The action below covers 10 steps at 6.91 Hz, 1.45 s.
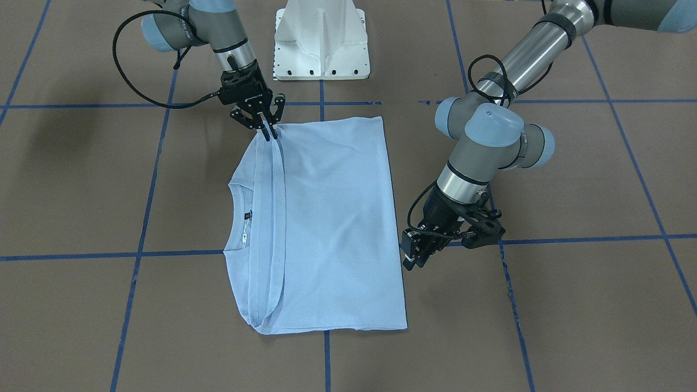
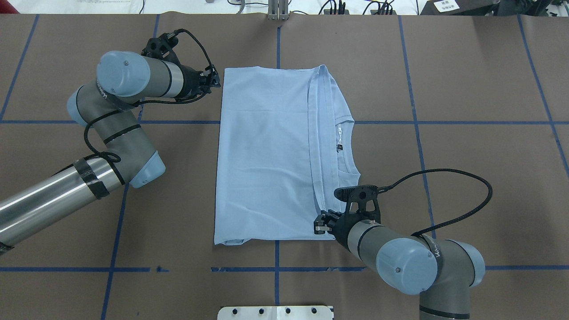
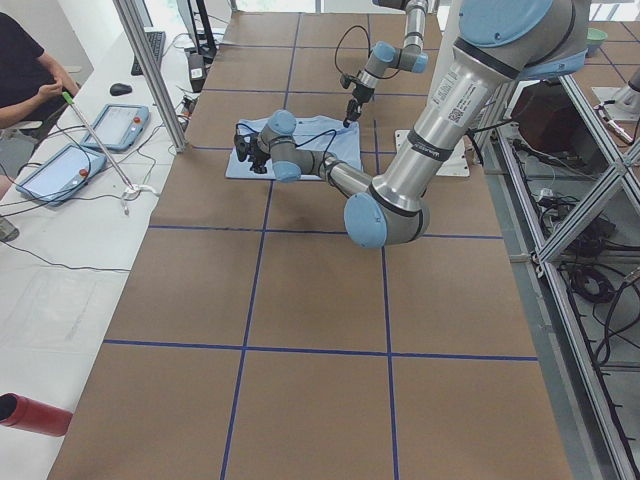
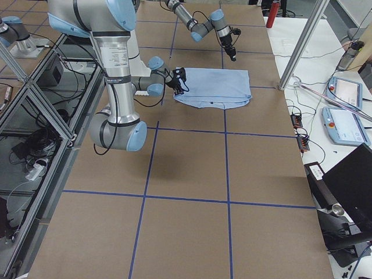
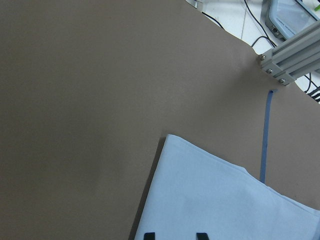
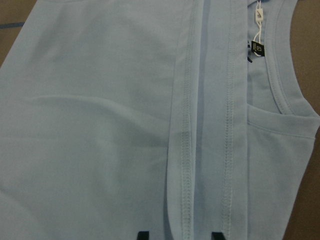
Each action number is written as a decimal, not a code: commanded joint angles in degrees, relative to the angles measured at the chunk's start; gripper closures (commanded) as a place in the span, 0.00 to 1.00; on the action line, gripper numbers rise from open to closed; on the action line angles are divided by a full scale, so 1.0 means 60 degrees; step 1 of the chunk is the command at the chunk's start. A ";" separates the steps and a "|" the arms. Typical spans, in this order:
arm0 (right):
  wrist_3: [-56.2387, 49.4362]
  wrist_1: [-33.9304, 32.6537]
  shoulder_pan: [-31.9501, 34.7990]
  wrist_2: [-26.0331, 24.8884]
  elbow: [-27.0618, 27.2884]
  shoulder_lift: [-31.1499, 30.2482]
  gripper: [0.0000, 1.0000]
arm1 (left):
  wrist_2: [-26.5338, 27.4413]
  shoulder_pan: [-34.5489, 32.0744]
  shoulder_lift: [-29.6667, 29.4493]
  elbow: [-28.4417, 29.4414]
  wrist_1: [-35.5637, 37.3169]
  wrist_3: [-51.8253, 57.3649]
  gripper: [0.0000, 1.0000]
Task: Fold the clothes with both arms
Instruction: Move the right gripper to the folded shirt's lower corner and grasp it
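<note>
The light blue T-shirt [image 1: 337, 228] [image 2: 262, 155] lies flat on the brown table, folded into a rectangle. Its hem bands run beside the neck opening, where the label [image 2: 340, 146] shows. My right gripper [image 1: 270, 136] [image 2: 318, 224] is down at the near end of those hem bands. In the right wrist view its tips [image 6: 179, 235] stand apart, open, with the flat hem [image 6: 210, 150] between them. My left gripper [image 1: 414, 261] [image 2: 216, 81] is open and hovers at the shirt's opposite folded edge near the far corner. That shirt corner [image 5: 215, 200] shows in the left wrist view.
The white pedestal base [image 1: 321, 41] stands at the robot's side of the table. Blue tape lines [image 2: 275, 269] grid the brown surface. Past the far edge are an aluminium post [image 3: 150, 70], tablets [image 3: 115, 125], cables and a seated person [image 3: 25, 80].
</note>
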 commanded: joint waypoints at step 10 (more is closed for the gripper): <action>0.0423 0.0021 -0.0187 -0.0183 0.0395 -0.0857 1.00 | 0.0000 0.0098 0.0025 -0.0015 0.0000 -0.0118 0.61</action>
